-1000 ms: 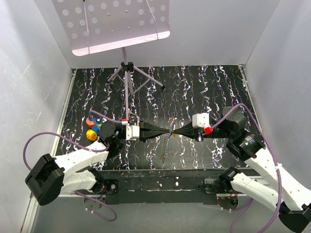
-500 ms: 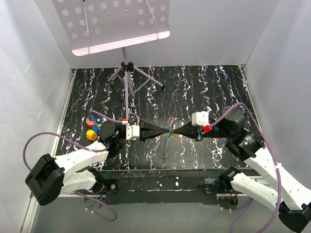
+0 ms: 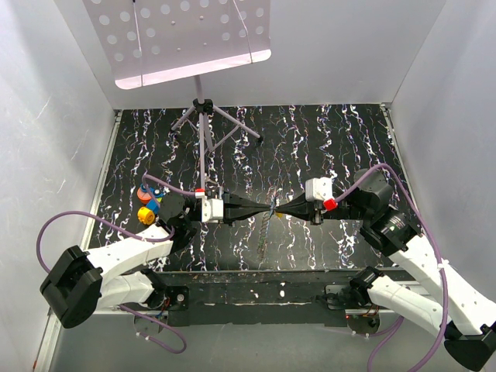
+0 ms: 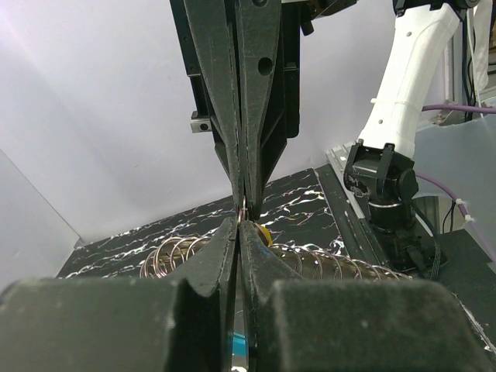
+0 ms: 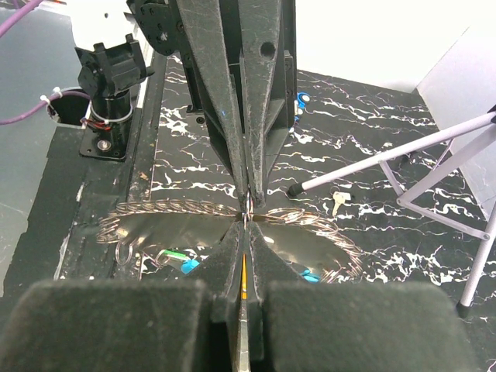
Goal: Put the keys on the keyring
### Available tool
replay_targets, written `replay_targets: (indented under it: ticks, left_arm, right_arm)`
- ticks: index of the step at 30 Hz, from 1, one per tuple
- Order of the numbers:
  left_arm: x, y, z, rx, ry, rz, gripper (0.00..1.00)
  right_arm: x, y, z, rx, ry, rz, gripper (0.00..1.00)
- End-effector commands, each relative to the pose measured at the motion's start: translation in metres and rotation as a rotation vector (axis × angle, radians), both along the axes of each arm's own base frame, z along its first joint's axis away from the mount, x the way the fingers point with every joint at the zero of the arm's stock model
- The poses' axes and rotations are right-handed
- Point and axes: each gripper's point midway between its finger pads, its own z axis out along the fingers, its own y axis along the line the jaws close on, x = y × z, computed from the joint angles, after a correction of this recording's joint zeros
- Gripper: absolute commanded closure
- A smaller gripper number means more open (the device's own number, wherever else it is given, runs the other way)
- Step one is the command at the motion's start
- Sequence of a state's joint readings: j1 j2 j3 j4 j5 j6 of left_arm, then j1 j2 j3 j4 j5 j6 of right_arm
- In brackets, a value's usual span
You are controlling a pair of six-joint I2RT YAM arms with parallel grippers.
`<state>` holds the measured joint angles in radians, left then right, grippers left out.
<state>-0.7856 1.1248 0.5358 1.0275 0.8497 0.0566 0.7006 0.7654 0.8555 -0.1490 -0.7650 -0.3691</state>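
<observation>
The right gripper [image 3: 277, 208] has stayed still against the left gripper [image 3: 268, 208], keeping their tip-to-tip meeting point in place, and the coiled keyring [image 3: 263, 231] hanging there has stayed with it.

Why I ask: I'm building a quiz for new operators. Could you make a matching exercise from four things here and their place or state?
Things:
1. left gripper
2. music stand
3. yellow piece
4. wire rings

Places or states:
A. near the left edge of the table
B. fanned out either side of the meeting jaws
C. shut, tip to tip with the right gripper
D. standing at the far side

Pairs: 1-C, 2-D, 3-A, 4-B
</observation>
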Motion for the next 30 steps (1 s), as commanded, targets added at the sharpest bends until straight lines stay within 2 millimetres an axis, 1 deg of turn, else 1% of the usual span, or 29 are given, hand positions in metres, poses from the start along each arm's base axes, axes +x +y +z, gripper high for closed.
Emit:
replay_targets:
  ticks: [1, 9, 22, 30]
  left_arm:
    - [-0.002, -0.0027, 0.0106, -0.008, -0.032, -0.014, 1.0]
    - [-0.0016, -0.0029, 0.0089, -0.003, -0.032, -0.012, 1.0]
    - [0.0006, -0.0038, 0.0091, 0.01, -0.013, -0.008, 1.0]
    - [0.0, -0.0041, 0.0095, 0.013, -0.015, -0.013, 1.0]
  right_arm:
    - [0.0013, 0.0022, 0.0436, 0.096, -0.097, -0.001, 0.99]
    - [0.0016, 0.0017, 0.0465, 0.102, -0.096, -0.008, 0.99]
    - [-0.0001, 0.0014, 0.042, 0.087, -0.115, 0.007, 0.99]
    - [0.0019, 0.0021, 0.0438, 0.088, -0.112, -0.002, 0.99]
